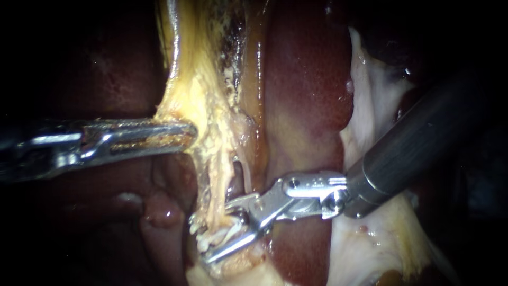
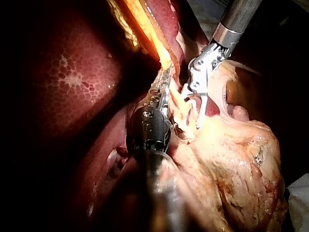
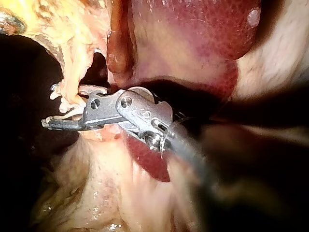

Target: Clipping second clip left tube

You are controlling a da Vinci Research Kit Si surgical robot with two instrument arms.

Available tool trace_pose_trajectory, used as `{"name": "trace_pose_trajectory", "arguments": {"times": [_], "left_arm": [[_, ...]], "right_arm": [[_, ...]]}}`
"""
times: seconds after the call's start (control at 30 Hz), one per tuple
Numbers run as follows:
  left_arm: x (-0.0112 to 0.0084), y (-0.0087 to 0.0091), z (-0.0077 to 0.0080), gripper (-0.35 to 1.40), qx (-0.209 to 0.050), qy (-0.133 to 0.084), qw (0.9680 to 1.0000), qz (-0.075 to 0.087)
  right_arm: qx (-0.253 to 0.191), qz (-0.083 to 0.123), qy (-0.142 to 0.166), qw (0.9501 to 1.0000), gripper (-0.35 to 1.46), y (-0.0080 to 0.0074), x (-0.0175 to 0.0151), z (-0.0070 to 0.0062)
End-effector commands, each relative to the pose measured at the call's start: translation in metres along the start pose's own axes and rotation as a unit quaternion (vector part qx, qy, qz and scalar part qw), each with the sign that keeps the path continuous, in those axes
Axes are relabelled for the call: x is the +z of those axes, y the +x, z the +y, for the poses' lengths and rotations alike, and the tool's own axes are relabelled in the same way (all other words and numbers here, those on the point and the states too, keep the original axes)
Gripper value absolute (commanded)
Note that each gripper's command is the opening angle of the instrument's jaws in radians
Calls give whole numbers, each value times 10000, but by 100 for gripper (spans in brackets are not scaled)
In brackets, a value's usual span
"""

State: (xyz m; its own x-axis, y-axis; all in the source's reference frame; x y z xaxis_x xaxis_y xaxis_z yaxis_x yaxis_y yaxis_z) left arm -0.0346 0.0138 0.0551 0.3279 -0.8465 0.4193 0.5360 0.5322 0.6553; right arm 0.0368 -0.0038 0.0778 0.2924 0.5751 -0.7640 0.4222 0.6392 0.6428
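Observation:
My right instrument comes in from the right, and its jaws stand open around the frayed lower end of the left tube, a yellow stringy strand. A white clip lies in the gap between the jaws. The right wrist view shows the same jaws straddling that strand. My left instrument comes in from the left, its jaws shut on the yellow tissue band higher up, holding it taut. In the left wrist view its jaws lie just beside my right instrument.
Dark red liver lies behind and to the right of the tube. Pale fatty tissue sits under the right shaft. A thin pink strand runs just right of the yellow one. Bulky yellowish tissue lies beside my left shaft.

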Motion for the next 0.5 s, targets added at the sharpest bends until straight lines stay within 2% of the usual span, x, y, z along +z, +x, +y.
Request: {"name": "trace_pose_trajectory", "arguments": {"times": [0.03,0.13,0.23,0.5], "left_arm": [[0,0,0,-35,0,4,10000,0],[0,0,0,-35,0,4,10000,0],[-1,0,0,-35,1,4,10000,0],[0,0,1,-35,1,5,10000,0]], "right_arm": [[9,34,-123,9999,-35,-1,-2,2],[316,63,-182,9993,-35,-4,-7,9],[315,56,-151,9994,-35,-5,-9,12],[370,52,-124,9992,-35,-4,-7,8]]}}
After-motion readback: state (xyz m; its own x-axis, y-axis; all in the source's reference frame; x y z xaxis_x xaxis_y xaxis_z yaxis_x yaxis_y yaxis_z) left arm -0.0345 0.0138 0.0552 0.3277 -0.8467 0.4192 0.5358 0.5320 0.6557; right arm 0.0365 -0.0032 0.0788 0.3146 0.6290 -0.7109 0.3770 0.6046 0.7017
